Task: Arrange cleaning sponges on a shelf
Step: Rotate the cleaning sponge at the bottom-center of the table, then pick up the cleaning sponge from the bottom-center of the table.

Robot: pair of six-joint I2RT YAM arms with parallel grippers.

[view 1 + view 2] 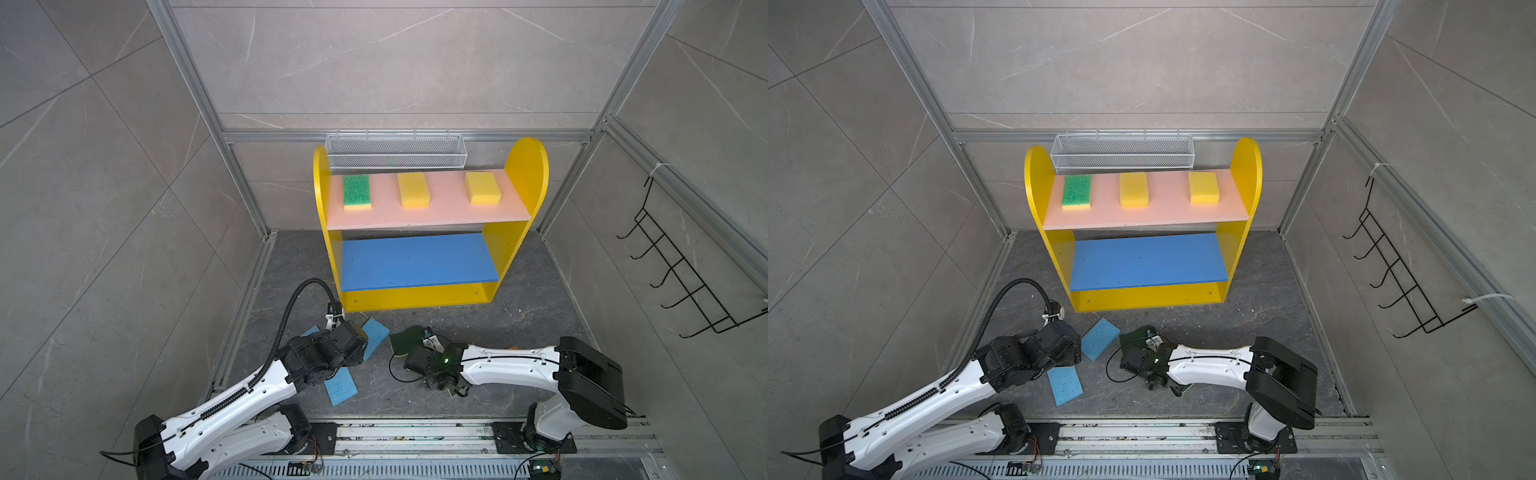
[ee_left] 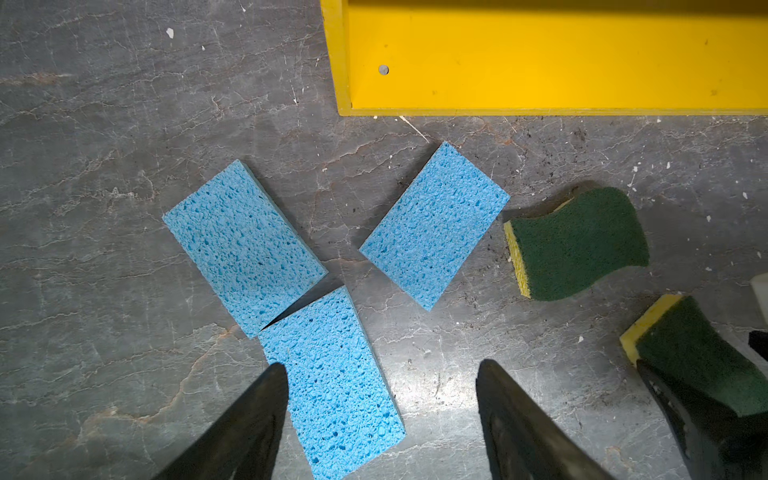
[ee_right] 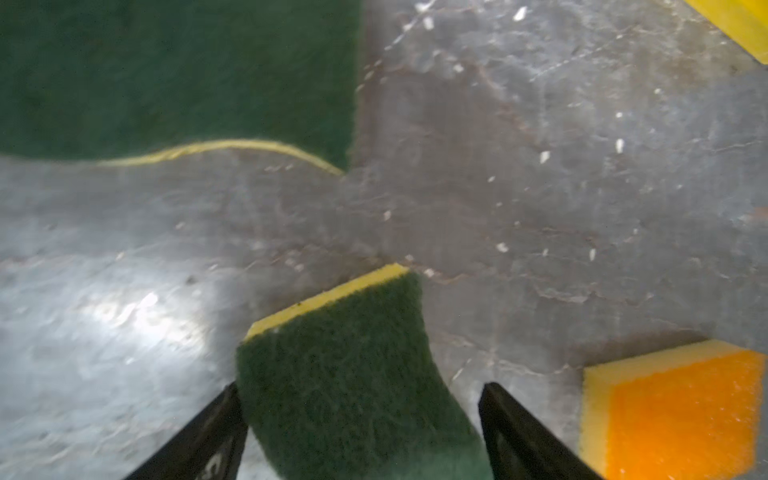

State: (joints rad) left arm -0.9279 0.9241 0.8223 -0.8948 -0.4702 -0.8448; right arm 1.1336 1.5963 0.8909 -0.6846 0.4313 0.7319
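Observation:
The shelf (image 1: 515, 245) stands at the back. Its pink upper board (image 1: 436, 214) carries a green-topped sponge (image 1: 356, 191) and two yellow sponges (image 1: 413, 190) (image 1: 483, 188). The blue lower board (image 1: 415, 262) is bare. Three light-blue sponges (image 2: 243, 245) (image 2: 434, 224) (image 2: 332, 382) lie on the floor. My left gripper (image 2: 382, 372) hangs open over the nearest one. Beside them lies a dark-green wavy sponge (image 2: 582, 245). A second dark-green sponge (image 3: 345, 374) lies between the fingers of my open right gripper (image 3: 361, 390), one finger at its edge. An orange-topped sponge (image 3: 681, 407) sits close by.
A white wire basket (image 1: 395, 151) hangs on the back wall behind the shelf. A black hook rack (image 1: 681, 270) hangs on the right wall. Both arms reach in from the metal rail (image 1: 415, 432) at the front, over the dark stone floor (image 1: 532, 291).

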